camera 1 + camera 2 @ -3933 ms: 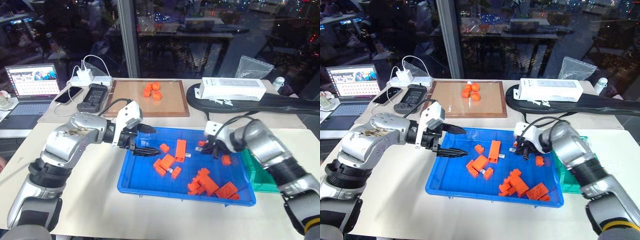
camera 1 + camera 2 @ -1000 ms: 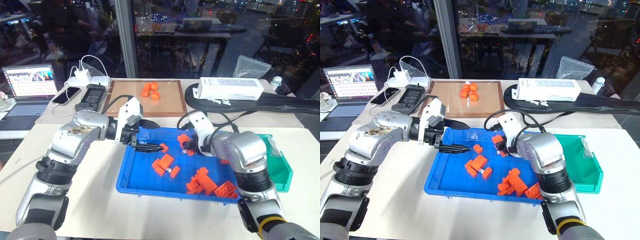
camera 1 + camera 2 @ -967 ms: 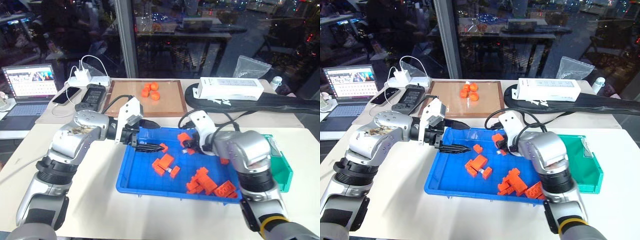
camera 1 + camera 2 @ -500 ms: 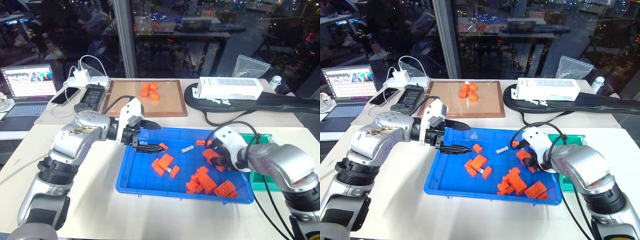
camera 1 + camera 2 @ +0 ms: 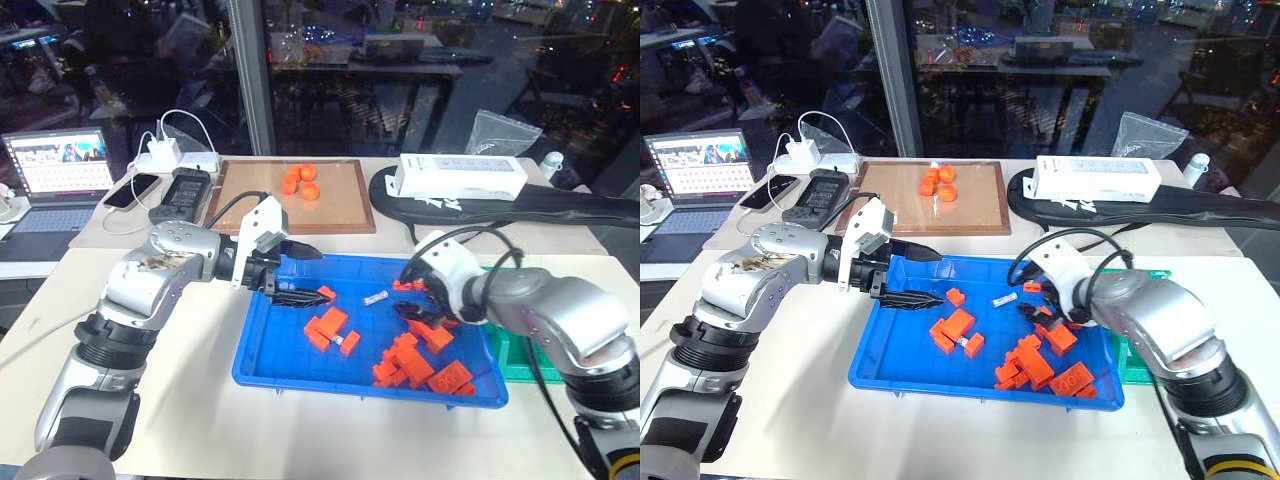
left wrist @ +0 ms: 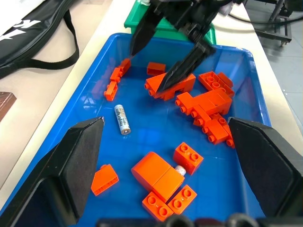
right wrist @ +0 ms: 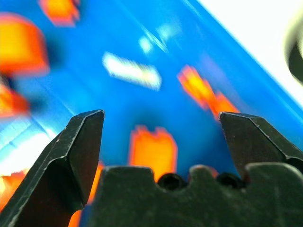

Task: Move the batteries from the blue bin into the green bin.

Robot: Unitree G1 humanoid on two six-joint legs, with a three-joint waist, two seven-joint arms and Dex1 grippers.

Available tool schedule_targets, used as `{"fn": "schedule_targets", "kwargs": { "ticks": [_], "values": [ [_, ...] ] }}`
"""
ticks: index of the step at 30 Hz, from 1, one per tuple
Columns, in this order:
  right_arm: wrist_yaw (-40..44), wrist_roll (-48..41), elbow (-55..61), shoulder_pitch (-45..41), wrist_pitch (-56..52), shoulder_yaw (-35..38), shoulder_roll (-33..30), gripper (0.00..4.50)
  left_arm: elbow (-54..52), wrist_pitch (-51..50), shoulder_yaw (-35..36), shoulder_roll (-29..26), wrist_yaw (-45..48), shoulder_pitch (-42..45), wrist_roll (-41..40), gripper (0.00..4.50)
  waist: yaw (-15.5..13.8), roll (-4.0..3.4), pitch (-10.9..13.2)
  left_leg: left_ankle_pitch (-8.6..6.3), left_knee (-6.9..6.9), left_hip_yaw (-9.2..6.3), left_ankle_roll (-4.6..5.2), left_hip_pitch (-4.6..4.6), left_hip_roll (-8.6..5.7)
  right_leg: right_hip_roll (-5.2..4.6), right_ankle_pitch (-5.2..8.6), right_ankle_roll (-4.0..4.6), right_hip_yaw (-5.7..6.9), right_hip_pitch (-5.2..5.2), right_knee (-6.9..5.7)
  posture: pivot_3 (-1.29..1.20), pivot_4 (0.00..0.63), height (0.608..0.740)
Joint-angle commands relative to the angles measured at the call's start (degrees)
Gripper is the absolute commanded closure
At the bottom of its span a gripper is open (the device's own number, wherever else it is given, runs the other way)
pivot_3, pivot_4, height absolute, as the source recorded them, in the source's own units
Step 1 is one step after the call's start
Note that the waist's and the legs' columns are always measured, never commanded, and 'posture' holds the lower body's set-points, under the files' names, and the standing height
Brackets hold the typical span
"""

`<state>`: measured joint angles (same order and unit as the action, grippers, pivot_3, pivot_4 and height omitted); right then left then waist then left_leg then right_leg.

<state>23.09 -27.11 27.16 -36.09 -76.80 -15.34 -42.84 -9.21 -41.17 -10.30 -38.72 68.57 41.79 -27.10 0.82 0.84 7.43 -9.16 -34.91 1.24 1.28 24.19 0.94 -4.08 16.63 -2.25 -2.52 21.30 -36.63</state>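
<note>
Inside the blue bin [image 5: 262, 368], a silvery battery [image 5: 375, 298] lies loose on the floor among scattered orange blocks [image 5: 328, 326], while the right gripper [image 6: 163, 59] hangs over the blocks just beside it, fingers spread wide and empty. The left gripper [image 5: 305, 272] hovers at the bin's far left corner, jaws parted with nothing between them. The green bin [image 6: 163, 21] sits against the blue bin's right side.
</note>
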Motion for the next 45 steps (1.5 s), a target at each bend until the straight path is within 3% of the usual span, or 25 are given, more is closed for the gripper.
{"fn": "schedule_targets", "kwargs": {
  "ticks": [1, 5, 18, 21, 24, 25, 33, 39, 45],
  "values": [
    [2.8, -1.4, -5.4, -1.3, 1.0, 1.6, 4.7, 0.03, -1.4, 0.4, 0.7, -0.8, 0.0, 0.7, -0.2, 0.00, 0.0, 0.01, 0.0, 0.00, -0.01, 0.00, 0.00, 0.01, 0.00, 0.00, -0.01, 0.01, 0.00, 0.00, -0.01, 0.00, 0.150, 0.699],
    [2.5, 2.9, -11.9, -2.6, 5.5, -1.8, 6.7, 0.03, -1.5, 0.2, 1.0, -1.2, -0.1, 0.5, -0.3, 0.00, -0.2, 0.01, 0.0, 0.00, -0.06, -0.01, 0.00, 0.02, -0.04, -0.04, -0.11, 0.17, 0.02, -0.01, -0.04, 0.00, 0.150, 0.699],
    [-0.6, 8.0, -19.8, -1.6, 6.1, -0.5, 14.9, 0.03, -2.3, -0.1, 1.5, -2.0, -0.8, -0.1, -0.7, 0.00, -0.1, 0.01, 0.0, 0.00, -0.02, -0.01, 0.00, 0.00, -0.01, 0.01, -0.11, 0.18, 0.02, 0.02, -0.10, 0.00, 0.150, 0.699],
    [-1.0, 8.8, -20.5, -1.1, 6.4, -0.2, 15.9, 0.71, -2.2, 0.0, 1.4, -2.0, -0.8, -0.1, -0.7, 0.00, -0.1, 0.01, 0.0, 0.00, -0.02, -0.01, 0.00, -0.02, -0.01, 0.01, -0.11, 0.18, 0.02, 0.01, -0.11, 0.00, 0.150, 0.699],
    [-0.9, 9.2, -19.2, -0.7, 5.5, 0.1, 15.6, 1.81, -2.4, 0.0, 1.5, -2.0, -0.8, -0.2, -0.7, 0.00, -0.1, 0.01, 0.0, 0.00, -0.03, -0.01, 0.00, -0.03, -0.01, 0.01, -0.11, 0.18, 0.02, -0.01, -0.11, 0.00, 0.150, 0.699],
    [-0.8, 9.3, -18.5, -0.7, 5.2, 0.2, 15.3, 1.98, -2.4, -0.1, 1.5, -2.0, -0.8, -0.2, -0.7, 0.00, -0.1, 0.01, 0.0, 0.00, -0.03, -0.01, 0.00, -0.03, -0.01, 0.01, -0.11, 0.18, 0.02, -0.01, -0.11, 0.00, 0.150, 0.699],
    [3.7, 5.4, -6.9, -3.2, -1.2, 5.0, 8.3, 2.03, -1.7, 0.4, 1.2, -1.6, -0.3, 0.2, -0.7, 0.00, -0.1, 0.00, 0.0, 0.00, -0.01, -0.01, 0.00, 0.00, -0.02, -0.01, -0.11, 0.18, 0.02, 0.02, -0.11, 0.00, 0.150, 0.699],
    [9.0, 1.3, 0.3, -2.3, -7.6, 15.1, -5.1, 2.03, 1.5, 1.5, 1.3, 1.7, -0.1, 2.1, -1.4, 0.00, -0.5, 0.00, 0.0, 0.00, -0.02, 0.00, 0.00, 0.00, -0.04, -0.09, -0.10, 0.17, 0.07, -0.02, -0.05, 0.00, 0.150, 0.699],
    [13.3, 0.2, 0.3, 4.5, -8.4, 24.5, -19.4, 2.03, 4.2, 2.7, 2.1, 5.8, -0.1, 3.7, -2.5, 0.00, -1.2, 0.01, 0.0, -0.01, 0.01, 0.20, 0.00, 0.04, -0.02, -0.23, -0.07, 0.13, 0.11, -0.05, 0.12, 0.00, 0.150, 0.699]
  ]
}}
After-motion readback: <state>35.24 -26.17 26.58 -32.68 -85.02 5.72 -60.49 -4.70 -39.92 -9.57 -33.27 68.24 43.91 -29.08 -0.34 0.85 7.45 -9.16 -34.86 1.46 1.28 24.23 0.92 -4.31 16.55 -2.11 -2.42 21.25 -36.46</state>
